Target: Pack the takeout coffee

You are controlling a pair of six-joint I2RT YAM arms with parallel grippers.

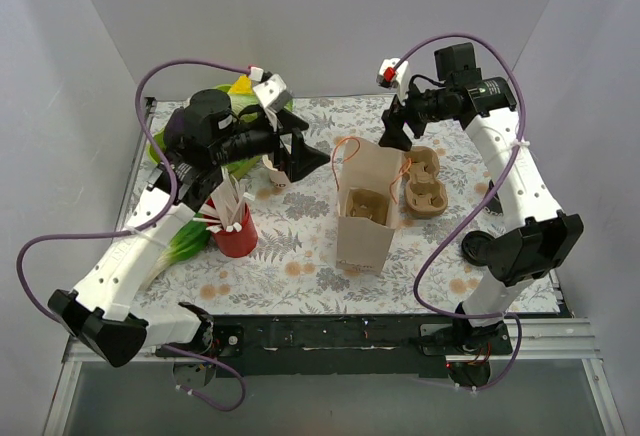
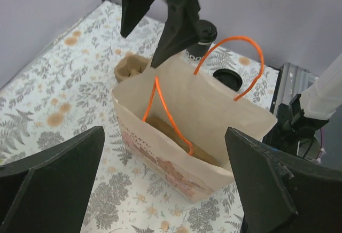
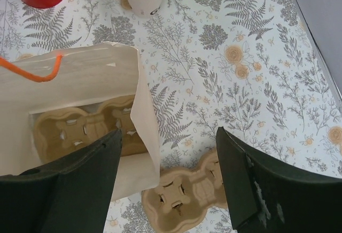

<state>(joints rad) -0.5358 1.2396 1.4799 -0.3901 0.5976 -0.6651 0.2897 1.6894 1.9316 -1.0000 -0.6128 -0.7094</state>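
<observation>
The takeout coffee (image 2: 203,33), a dark cup with a round black lid, stands beyond the brown paper bag (image 2: 187,121) in the left wrist view. The top view shows it only partly; the right arm covers the rest. The bag (image 1: 364,221) stands open at mid-table, with orange handles and a cardboard carrier (image 3: 85,129) inside. A second carrier (image 1: 424,184) lies just right of the bag. My left gripper (image 1: 310,159) is open and empty, left of the bag. My right gripper (image 1: 393,136) is open and empty above the bag's right edge and the second carrier (image 3: 187,190).
A lidless white cup (image 1: 278,178) stands under my left gripper. A red cup (image 1: 237,234) with sticks stands further forward. A loose black lid (image 1: 478,248) lies near the right arm. Green and yellow items sit at the back left. White walls enclose the table.
</observation>
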